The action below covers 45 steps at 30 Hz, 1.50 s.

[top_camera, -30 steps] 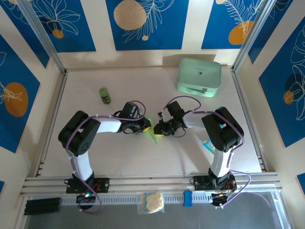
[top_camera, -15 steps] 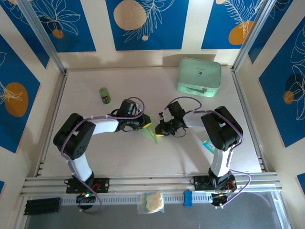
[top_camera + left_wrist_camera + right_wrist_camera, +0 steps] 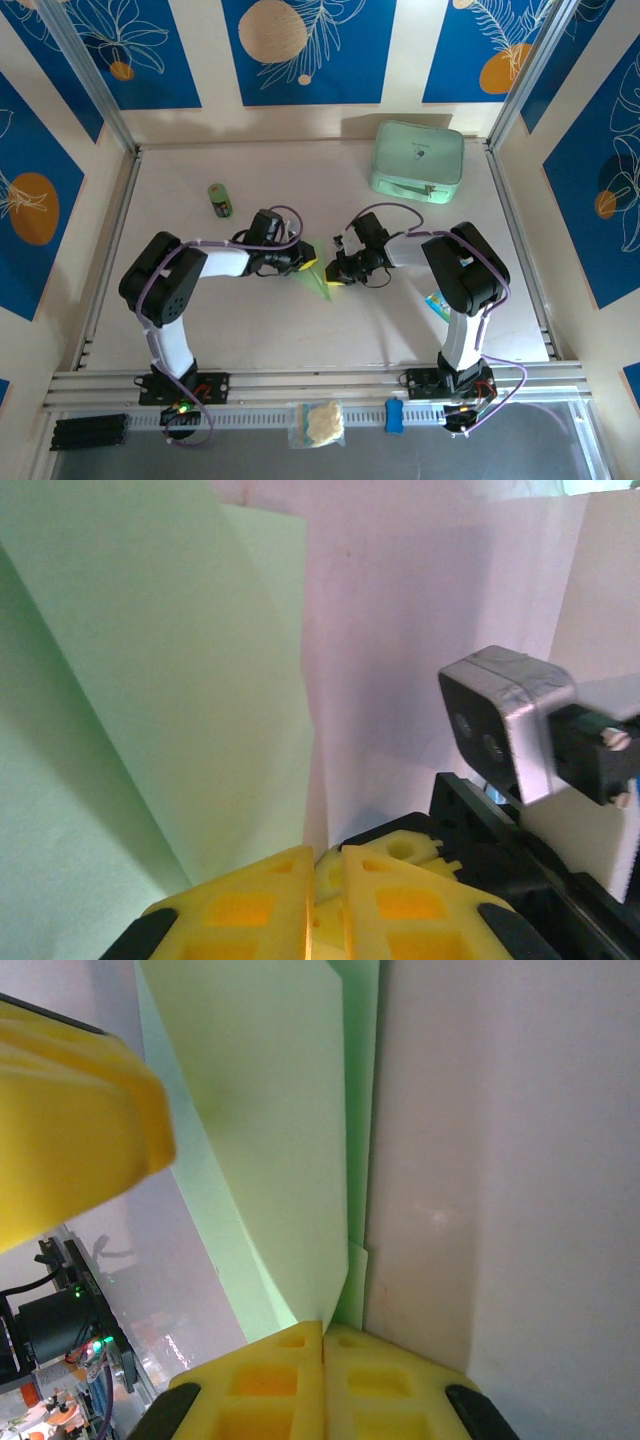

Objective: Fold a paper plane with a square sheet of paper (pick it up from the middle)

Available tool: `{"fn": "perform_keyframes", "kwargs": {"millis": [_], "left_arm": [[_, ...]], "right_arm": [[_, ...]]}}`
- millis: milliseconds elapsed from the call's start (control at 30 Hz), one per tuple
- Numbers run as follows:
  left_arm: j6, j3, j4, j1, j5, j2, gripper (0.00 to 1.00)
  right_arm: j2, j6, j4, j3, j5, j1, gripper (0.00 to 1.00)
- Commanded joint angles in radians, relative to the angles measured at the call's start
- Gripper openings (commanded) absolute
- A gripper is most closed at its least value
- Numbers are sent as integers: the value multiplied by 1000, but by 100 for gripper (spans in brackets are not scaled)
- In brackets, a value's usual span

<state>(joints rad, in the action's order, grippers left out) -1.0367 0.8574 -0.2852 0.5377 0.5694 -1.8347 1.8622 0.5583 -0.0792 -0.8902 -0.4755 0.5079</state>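
Currently only right gripper (image 3: 335, 278) clamped on paper plane (image 3: 320, 285): light, limp, tear-prone; grip along folded edges, avoid tugging.

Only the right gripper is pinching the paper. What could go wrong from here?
Only the right gripper clamps the thin green paper; any pull could tear it. The right gripper holds only the paper's edge, so layers may slip and the fold spring open.
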Motion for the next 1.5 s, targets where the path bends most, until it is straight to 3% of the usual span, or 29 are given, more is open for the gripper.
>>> {"fn": "perform_keyframes", "kwargs": {"millis": [0,767,933,1200,1333,1467], "left_arm": [[33,20,-9,-5,26,-21,16],[40,16,40,-4,-12,-77,16],[69,31,148,-3,-62,-77,16],[89,32,205,-2,-79,-87,15],[83,34,203,-2,-76,-96,15],[77,33,201,-3,-76,-100,14]], "right_arm": [[38,-4,-56,10,36,-3,7],[46,-16,-91,-14,37,-2,7],[28,-7,-94,-14,38,1,10],[-184,52,-144,7,83,-11,24],[-284,52,-141,41,170,-7,25],[-275,35,-124,30,136,24,22]]}}
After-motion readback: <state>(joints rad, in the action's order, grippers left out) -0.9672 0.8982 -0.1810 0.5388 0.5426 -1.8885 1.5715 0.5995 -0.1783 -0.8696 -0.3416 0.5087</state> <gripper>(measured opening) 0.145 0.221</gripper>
